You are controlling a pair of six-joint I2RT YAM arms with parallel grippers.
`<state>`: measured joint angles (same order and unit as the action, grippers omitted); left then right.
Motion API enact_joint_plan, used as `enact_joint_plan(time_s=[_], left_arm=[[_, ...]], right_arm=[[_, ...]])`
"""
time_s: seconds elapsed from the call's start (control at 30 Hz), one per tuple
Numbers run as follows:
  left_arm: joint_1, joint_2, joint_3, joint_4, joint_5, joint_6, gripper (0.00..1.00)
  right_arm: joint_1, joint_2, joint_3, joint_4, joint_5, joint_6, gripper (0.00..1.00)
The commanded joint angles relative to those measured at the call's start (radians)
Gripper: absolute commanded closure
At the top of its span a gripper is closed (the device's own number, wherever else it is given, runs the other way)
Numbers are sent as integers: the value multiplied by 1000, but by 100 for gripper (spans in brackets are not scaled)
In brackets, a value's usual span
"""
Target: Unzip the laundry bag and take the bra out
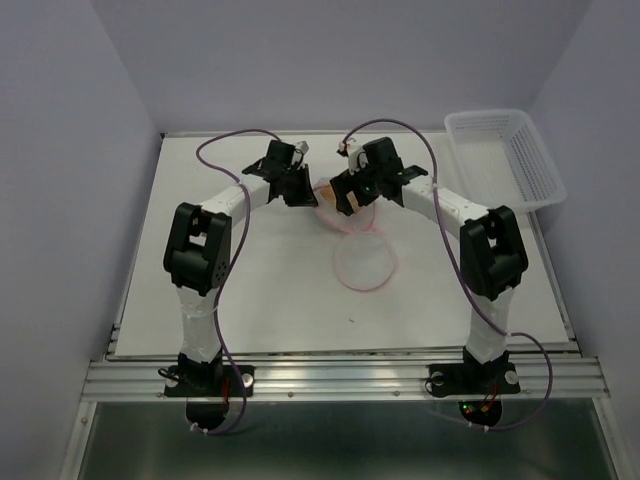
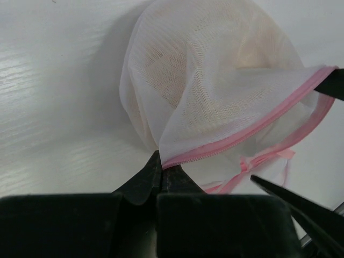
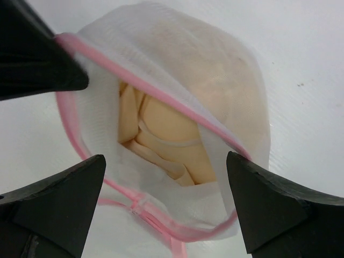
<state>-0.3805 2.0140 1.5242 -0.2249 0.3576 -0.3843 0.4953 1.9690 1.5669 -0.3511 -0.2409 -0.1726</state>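
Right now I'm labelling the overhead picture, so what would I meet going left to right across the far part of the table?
left hand → right hand → white basket. The laundry bag overlaps both hands there, so I leave it out.

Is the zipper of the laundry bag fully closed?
No, in the right wrist view the mouth of the laundry bag gapes open, and the bra shows uncovered inside.

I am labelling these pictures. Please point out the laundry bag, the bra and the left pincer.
laundry bag point(image 2: 215, 80), left wrist view, mesh wall.
bra point(image 3: 161, 121), right wrist view, cup in opening.
left pincer point(image 2: 159, 160), left wrist view, closed tips.
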Motion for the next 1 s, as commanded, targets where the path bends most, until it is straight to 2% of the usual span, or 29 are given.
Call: enact_joint_plan(time_s=[0.0, 0.1, 0.3, 0.5, 0.53, 0.7, 0.77, 0.8, 0.83, 0.9, 0.93, 0.97], left_arm=[[-8, -80, -22, 19, 4, 24, 100], [-12, -81, -22, 25, 9, 25, 100], [-29, -77, -19, 38, 29, -4, 100], [-54, -81, -19, 48, 27, -24, 100], [-57, -81, -19, 50, 29, -22, 100], [-64, -70, -22, 52, 37, -25, 100], [-64, -70, -25, 53, 40, -27, 100], [-64, -70, -27, 56, 41, -28, 100], [-66, -69, -29, 61, 41, -27, 100], [-64, -67, -27, 59, 35, -31, 100], [-64, -66, -24, 58, 35, -31, 100], [-64, -64, -21, 55, 32, -34, 100]], right_arm=[[-8, 27, 54, 32, 41, 166, 0], [-18, 50, 74, 32, 80, 251, 0], [-18, 83, 82, 21, 51, 277, 0], [14, 108, 87, 38, 235, 361, 0], [14, 123, 90, 50, 303, 411, 1], [25, 179, 117, 77, 347, 490, 5], [35, 194, 125, 78, 365, 487, 9], [35, 200, 125, 80, 391, 492, 14], [46, 199, 122, 89, 403, 490, 33], [46, 189, 113, 95, 420, 478, 56], [55, 182, 111, 96, 420, 470, 79], [55, 171, 99, 101, 419, 463, 85]])
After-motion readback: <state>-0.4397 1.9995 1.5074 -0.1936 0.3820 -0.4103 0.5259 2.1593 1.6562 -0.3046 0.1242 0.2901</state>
